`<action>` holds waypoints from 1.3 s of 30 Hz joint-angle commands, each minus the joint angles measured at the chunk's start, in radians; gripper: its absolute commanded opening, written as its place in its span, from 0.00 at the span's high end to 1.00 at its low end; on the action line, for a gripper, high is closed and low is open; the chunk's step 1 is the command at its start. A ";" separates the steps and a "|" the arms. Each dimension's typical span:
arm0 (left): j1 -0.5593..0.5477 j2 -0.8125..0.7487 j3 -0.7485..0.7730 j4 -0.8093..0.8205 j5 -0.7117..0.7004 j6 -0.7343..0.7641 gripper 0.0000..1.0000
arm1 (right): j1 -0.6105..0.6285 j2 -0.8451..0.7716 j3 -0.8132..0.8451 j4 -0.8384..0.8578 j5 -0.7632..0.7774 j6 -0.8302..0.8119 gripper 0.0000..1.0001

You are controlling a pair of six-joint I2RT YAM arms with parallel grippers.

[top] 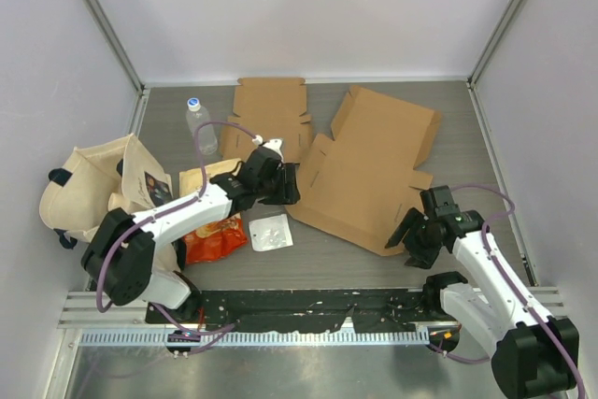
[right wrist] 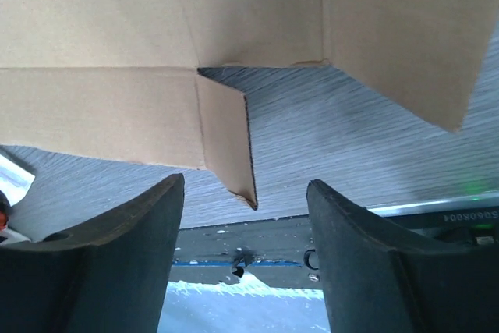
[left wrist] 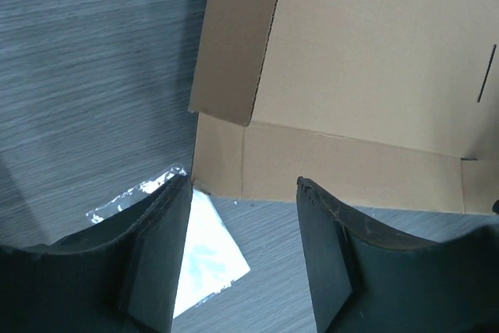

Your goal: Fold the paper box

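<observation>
Matt card box [top: 369, 170] on a dull grey worktop [top: 327, 263]
The box is plain brown card, smooth and unglossed, with pressed fold lines; the worktop has a finely streaked woodgrain finish (laminate, by the look). The bottle [top: 200, 126] is clear plastic, the bag [top: 89, 189] pale woven cloth, the packet [top: 213, 235] glossy film, the sachet [top: 271, 231] shiny clear film. The left gripper [left wrist: 243, 185] has matt black fingers, faintly scuffed.

- The paper box [top: 369, 170] lies centre-right of the frame; a second cardboard sheet [top: 271, 114] lies upper centre.
- At left: bottle [top: 201, 126], tote bag [top: 93, 184], snack packet [top: 213, 231].
</observation>
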 commanded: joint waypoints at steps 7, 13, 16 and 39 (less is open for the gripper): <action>-0.082 0.061 0.004 0.107 -0.062 -0.049 0.42 | 0.037 0.008 -0.019 0.097 -0.079 -0.027 0.56; -0.099 -0.063 -0.074 0.100 -0.175 -0.066 0.22 | 0.056 0.044 0.014 0.088 0.013 -0.047 0.89; -0.059 -0.089 -0.118 0.128 -0.126 -0.106 0.20 | 0.059 0.041 0.019 0.088 0.030 -0.050 0.95; -0.235 0.213 0.130 0.078 -0.196 -0.080 1.00 | 0.139 0.104 0.076 0.137 0.021 -0.015 0.99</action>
